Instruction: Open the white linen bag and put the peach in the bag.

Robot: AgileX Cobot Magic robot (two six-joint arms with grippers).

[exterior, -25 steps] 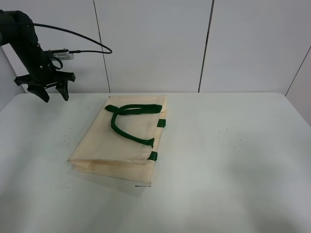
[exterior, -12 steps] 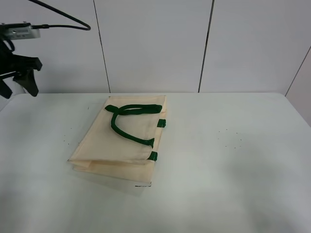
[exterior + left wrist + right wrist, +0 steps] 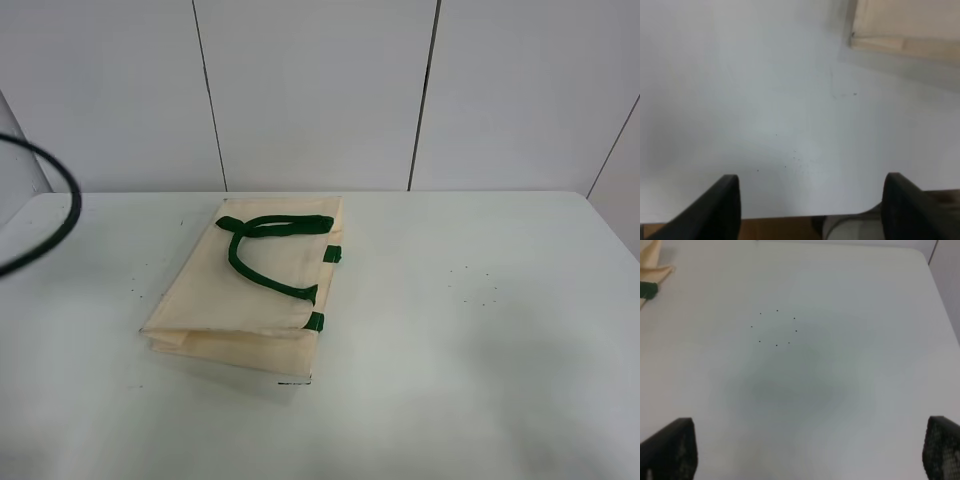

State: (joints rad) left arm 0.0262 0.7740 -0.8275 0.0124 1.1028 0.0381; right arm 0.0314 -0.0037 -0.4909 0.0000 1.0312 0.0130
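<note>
The white linen bag point(image 3: 215, 300) lies flat and closed on the white table point(image 3: 470, 340), its dark green handles point(image 3: 262, 260) resting on top. The peach is not in any view. Neither gripper shows in the exterior high view. In the left wrist view my left gripper point(image 3: 811, 180) is open and empty over bare table near the table's edge, with a corner of the bag point(image 3: 910, 25) beyond it. In the right wrist view my right gripper point(image 3: 810, 422) is open and empty over bare table, with a bag corner point(image 3: 654, 267) and a green tab point(image 3: 647, 290) far off.
A black cable point(image 3: 60, 215) arcs in at the left edge of the exterior high view. A ring of small dark specks point(image 3: 776, 327) marks the table right of the bag. White wall panels stand behind the table.
My left arm has moved left and up out of the exterior high view; only its cable remains in view. The bag has not moved.
</note>
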